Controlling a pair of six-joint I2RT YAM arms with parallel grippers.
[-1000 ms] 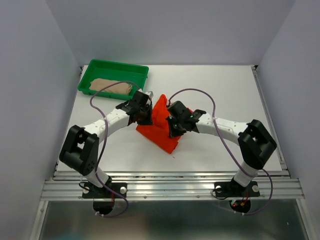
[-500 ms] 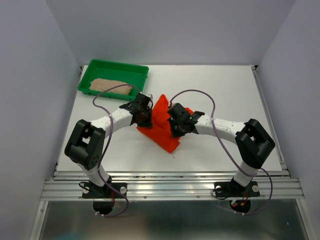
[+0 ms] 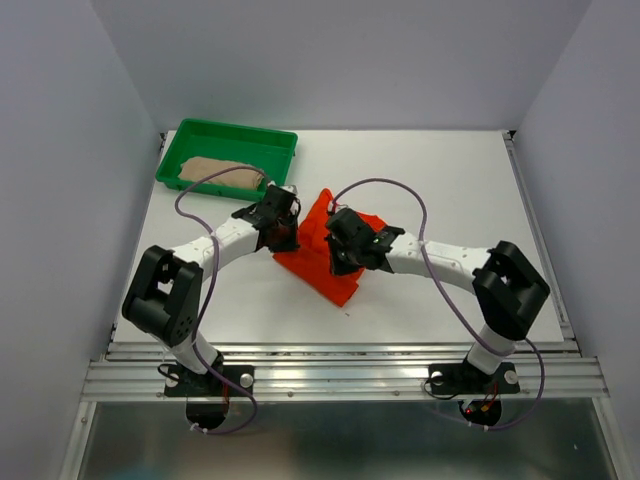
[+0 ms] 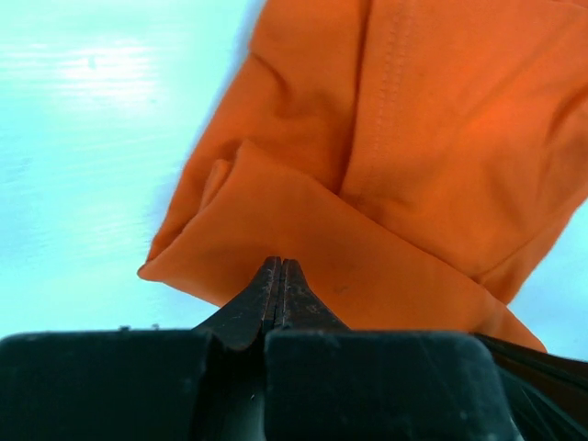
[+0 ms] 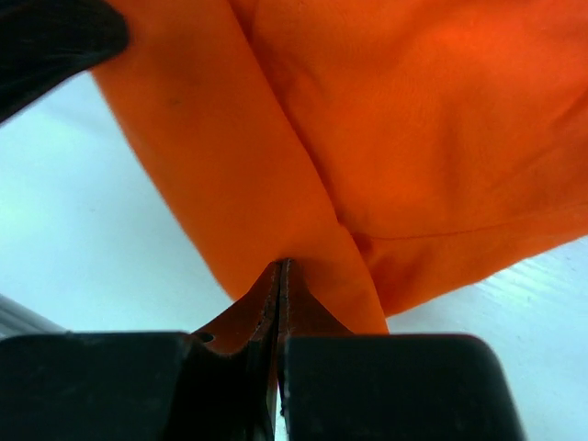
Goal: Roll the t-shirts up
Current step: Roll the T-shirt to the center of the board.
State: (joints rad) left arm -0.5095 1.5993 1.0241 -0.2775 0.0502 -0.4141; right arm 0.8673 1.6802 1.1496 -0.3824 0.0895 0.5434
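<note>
The bright orange-red t-shirt (image 3: 322,262) lies bunched in a thick fold at the table's middle. My left gripper (image 3: 284,230) is at its left edge, and in the left wrist view its jaws (image 4: 280,268) are pressed together, empty, above the orange cloth (image 4: 413,156). My right gripper (image 3: 336,246) is over the shirt's upper middle. Its jaws (image 5: 281,266) are pressed together, empty, just above the orange cloth (image 5: 395,119). The beige-tan t-shirt (image 3: 225,180) lies folded in the green tray.
The green plastic tray (image 3: 240,130) sits at the back left corner of the white table. Both arms' purple cables loop above the table near the shirt. The table's raised edge runs along the right side (image 3: 530,210).
My right gripper has shifted slightly left over the orange shirt, leaving the cloth as it was. My left gripper has stayed at the left edge, turning slightly.
</note>
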